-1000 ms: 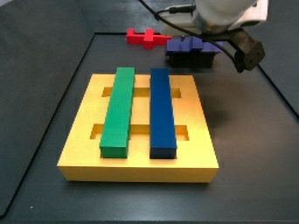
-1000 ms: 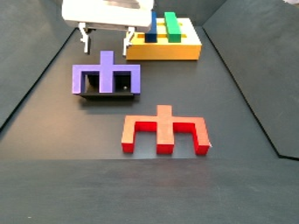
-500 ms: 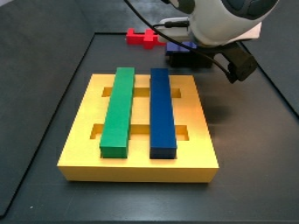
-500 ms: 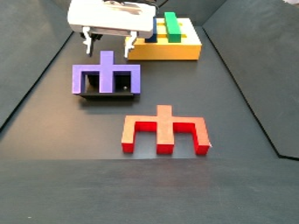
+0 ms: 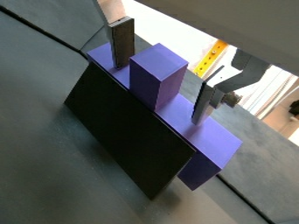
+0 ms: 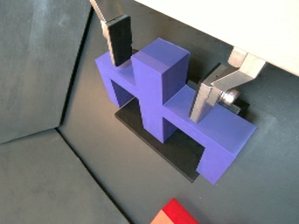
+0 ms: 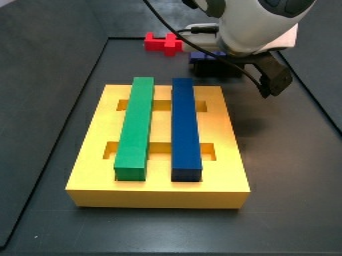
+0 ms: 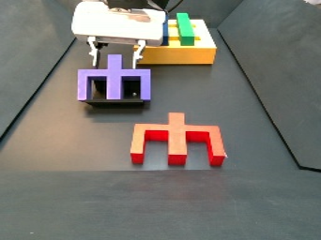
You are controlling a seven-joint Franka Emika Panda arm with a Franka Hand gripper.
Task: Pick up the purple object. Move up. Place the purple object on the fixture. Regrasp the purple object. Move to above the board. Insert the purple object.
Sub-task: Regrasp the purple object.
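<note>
In a side view, going left to right, the green bar (image 7: 135, 125) and the long blue bar (image 7: 185, 128) lie side by side along the board (image 7: 94, 150), the big yellow slab on the dark tabletop (image 7: 40, 120); behind them a small red notched block (image 7: 163, 42) sits near the back edge, and to its right the gripper (image 7: 230, 66) hangs low over the purple object (image 7: 203, 62), which the arm mostly hides there. In the opposite side view the purple object (image 8: 114, 83) sits left of centre, resting on the black fixture (image 8: 111, 102), whose dark edge shows just under it; the gripper (image 8: 114, 47) is right above its raised centre tab, with the silver fingers (image 8: 92, 46) reaching down on either side, and the board (image 8: 177, 53) with its bars lies behind to the right, while the red piece (image 8: 178, 141) lies well apart toward the front. In both wrist views the jaws stand apart, straddling the centre tab of the purple object (image 5: 158, 74) (image 6: 163, 87): one dark pad (image 5: 121, 44) is by one side of the tab and the other silver finger (image 6: 211, 94) by the opposite side, with a visible gap at each, so nothing is clamped. The fixture (image 5: 122, 131) shows as a black slab beneath the purple crossbar.
</note>
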